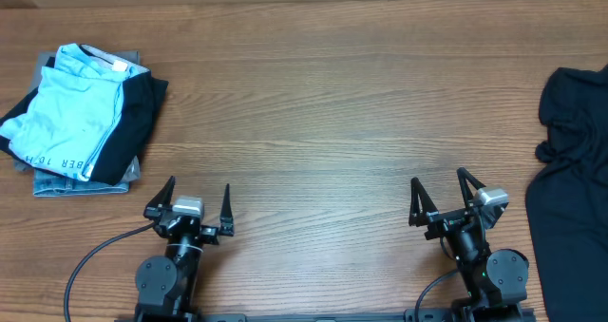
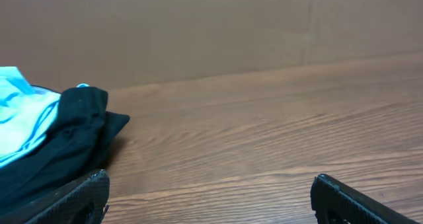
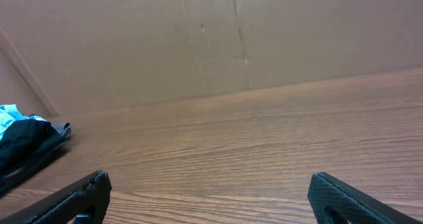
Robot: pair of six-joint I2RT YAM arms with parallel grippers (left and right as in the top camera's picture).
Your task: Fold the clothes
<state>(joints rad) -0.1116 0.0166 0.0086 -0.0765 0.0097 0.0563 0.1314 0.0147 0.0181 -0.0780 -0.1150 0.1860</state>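
The light blue T-shirt [image 1: 71, 99] lies folded on top of a small pile at the far left of the counter [image 1: 323, 104]. Its collar is turned to the far edge, and a line of dark lettering runs along its near hem. Under it is a folded black garment [image 1: 133, 123], sticking out on the right side. Below that, a faded blue-grey garment [image 1: 66, 182] shows at the near edge of the pile. The left wrist view shows the stack from the side, the black cloth bulging in front of the pale blue.

Well apart from the pile, at the right edge of the counter, a dark garment [image 1: 570, 170] lies crumpled and unfolded, running out of view.

The left end effector [image 1: 199, 191] sits at the near edge, near the pile but not touching it. Its jaws are spread wide and grasp nothing. The right end effector [image 1: 438, 182] sits near the dark garment, likewise released and empty. A brown board wall [image 3: 132, 39] stands behind the counter.
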